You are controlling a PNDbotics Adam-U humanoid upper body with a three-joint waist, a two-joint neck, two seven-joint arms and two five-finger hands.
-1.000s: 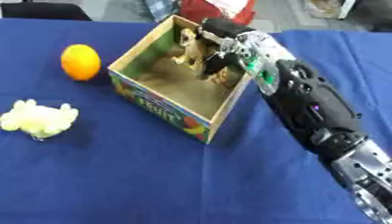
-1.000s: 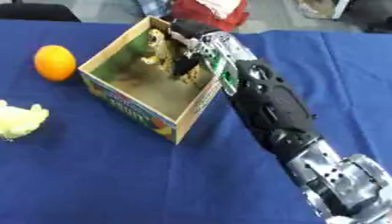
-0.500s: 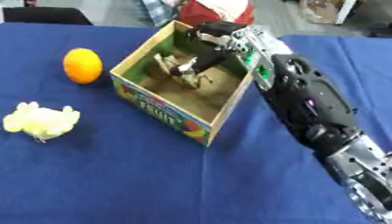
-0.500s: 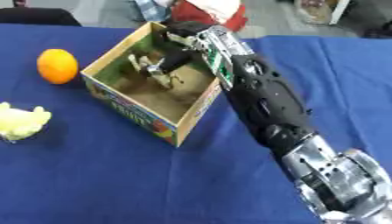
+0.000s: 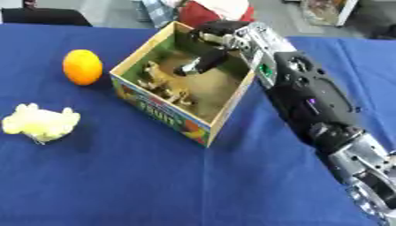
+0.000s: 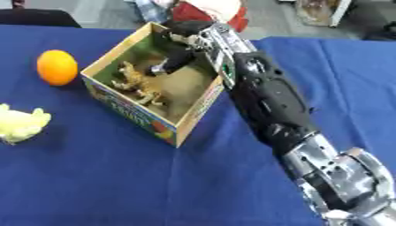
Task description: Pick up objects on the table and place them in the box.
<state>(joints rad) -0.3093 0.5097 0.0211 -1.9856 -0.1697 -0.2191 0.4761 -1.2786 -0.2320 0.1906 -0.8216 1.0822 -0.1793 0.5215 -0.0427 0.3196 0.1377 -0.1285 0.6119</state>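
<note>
Toy animal point(image 5: 166, 84): tan figure lying inside the box, along its front wall, on the brown floor
Box point(image 5: 154, 108): open cardboard box with a printed fruit front, set askew on the bench, near its middle
Right robot hand point(image 5: 219, 42): over the box's far right corner, fingers relaxed and reaching down into the box, holding nothing; its fingertip point(image 5: 185, 71) is apart from the toy animal
Orange point(image 5: 82, 66): on the bench just left of the box, not touching it
Yellow soft thing point(image 5: 39, 124): pale and lumpy, on the bench well left of the box, nearer the front edge
Bench point(image 5: 123, 176): covered in blue cloth
</note>
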